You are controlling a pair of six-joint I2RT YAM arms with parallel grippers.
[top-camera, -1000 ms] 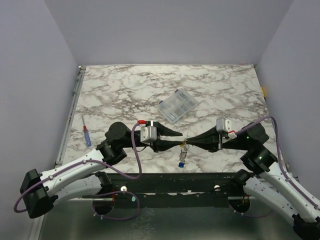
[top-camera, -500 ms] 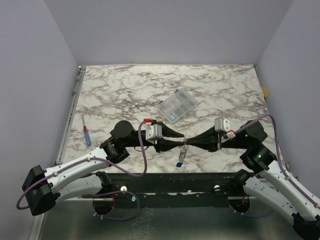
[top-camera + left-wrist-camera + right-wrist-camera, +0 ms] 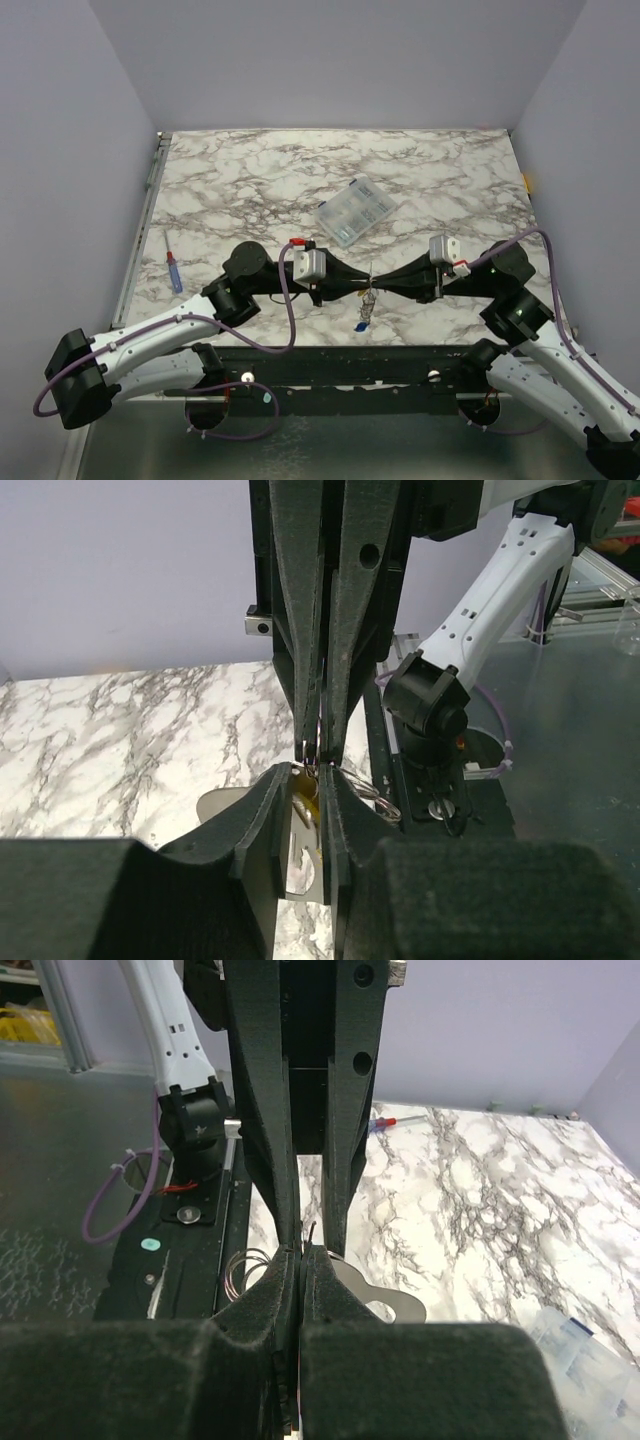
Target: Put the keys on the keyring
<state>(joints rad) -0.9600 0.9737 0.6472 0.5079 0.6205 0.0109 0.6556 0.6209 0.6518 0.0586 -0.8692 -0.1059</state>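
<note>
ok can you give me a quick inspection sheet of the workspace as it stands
surface: marble-pattern table, no damage seen
job's things: keyring held where the two gripper tips meet, over the near edge; blue key at its near end; yellow key between the left fingers
clutter: screwdriver by the left edge; clear compartment box mid-table
grippers: left gripper closing round the yellow key; right gripper pinched shut on the keyring wire
cables: left arm's purple cable and right arm's purple cable both loop away from the tips
surroundings: plain walls on three sides
</note>
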